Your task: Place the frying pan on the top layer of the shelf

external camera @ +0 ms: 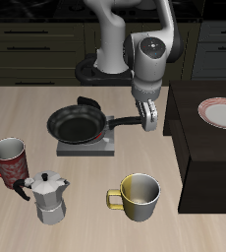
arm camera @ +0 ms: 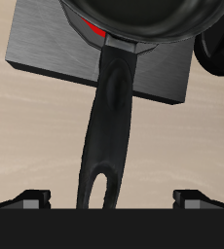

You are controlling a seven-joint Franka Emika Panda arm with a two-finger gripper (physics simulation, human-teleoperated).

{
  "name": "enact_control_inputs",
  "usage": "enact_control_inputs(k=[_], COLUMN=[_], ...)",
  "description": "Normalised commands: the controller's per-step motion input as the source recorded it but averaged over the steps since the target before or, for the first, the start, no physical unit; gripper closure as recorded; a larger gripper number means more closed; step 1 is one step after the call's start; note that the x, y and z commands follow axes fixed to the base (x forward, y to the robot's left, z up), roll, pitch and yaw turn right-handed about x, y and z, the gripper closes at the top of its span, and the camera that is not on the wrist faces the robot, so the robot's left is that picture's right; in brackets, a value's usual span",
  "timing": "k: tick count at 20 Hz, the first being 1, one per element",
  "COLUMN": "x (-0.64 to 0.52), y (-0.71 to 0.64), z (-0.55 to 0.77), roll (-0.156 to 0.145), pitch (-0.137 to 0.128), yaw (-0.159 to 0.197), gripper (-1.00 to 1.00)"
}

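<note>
The frying pan (external camera: 78,125) is round, glossy black, and rests on a grey burner plate (external camera: 88,148) in the middle of the table. Its long handle (external camera: 128,123) points toward the shelf (external camera: 208,157), a big dark box at the table's side. My gripper (external camera: 148,125) hangs just above the handle's end, open. In the wrist view the handle (arm camera: 109,126) runs from the pan (arm camera: 143,19) down between my two fingertips (arm camera: 31,199), which stand wide apart and do not touch it. My gripper (arm camera: 114,199) holds nothing.
A white plate with a red rim (external camera: 223,113) lies on the shelf's top. A red mug (external camera: 9,156), a moka pot (external camera: 49,195) and a yellow mug (external camera: 137,195) stand near the table's front edge. A small black lump (external camera: 84,101) sits behind the pan.
</note>
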Motion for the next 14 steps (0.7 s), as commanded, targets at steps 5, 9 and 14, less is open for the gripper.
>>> enact_control_inputs(k=[5,9,14], x=[0.16,0.13,0.04], y=[-0.07,-0.04,-0.12], z=[-0.07,-0.03,-0.04], roll=[0.004,0.011,-0.021], pitch=[0.012,0.014,-0.003], yaw=[-0.005,-0.002,-0.009], gripper=[-1.00,-1.00,-1.00])
